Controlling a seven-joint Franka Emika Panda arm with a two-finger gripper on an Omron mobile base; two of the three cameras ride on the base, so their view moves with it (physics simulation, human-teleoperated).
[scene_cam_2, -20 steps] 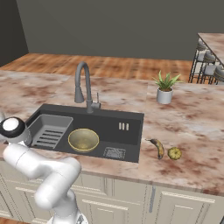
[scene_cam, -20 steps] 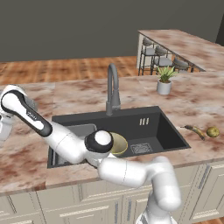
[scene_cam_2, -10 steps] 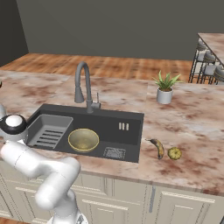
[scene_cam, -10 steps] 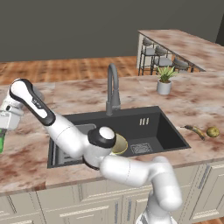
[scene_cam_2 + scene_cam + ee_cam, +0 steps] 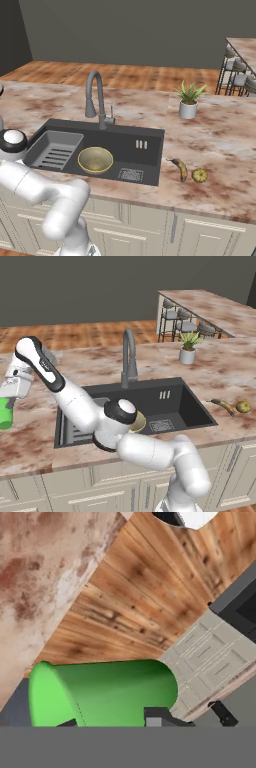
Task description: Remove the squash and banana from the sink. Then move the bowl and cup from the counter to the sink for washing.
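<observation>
- Left base view: green cup (image 5: 5, 413) held at the far left edge, out past the sink (image 5: 192, 406), under the white hand; gripper (image 5: 7, 404) mostly cut off by the frame, seemingly closed on the cup; long sideways carry ahead, so risk of clipping the gooseneck faucet (image 5: 128, 358) or the basin rim on the way in; banana (image 5: 222, 405) and squash (image 5: 243, 406) already out on the counter to the right, just beside each other.
- Right base view: olive-yellow bowl (image 5: 95, 159) sitting in the basin next to the ribbed tray insert (image 5: 54, 153); cup dropped from height likely to strike the bowl or bounce and roll; banana (image 5: 181, 169) and squash (image 5: 199, 175) near the counter's front edge, well apart from any needed path.
- Hand view: cup (image 5: 102, 692) lying sideways across the picture between the dark fingertips (image 5: 157, 716), wooden floor beyond it rather than counter; contact points hidden, so grip depth impossible to judge; shallow pinch plus a fast swing could let it slip to the floor.
</observation>
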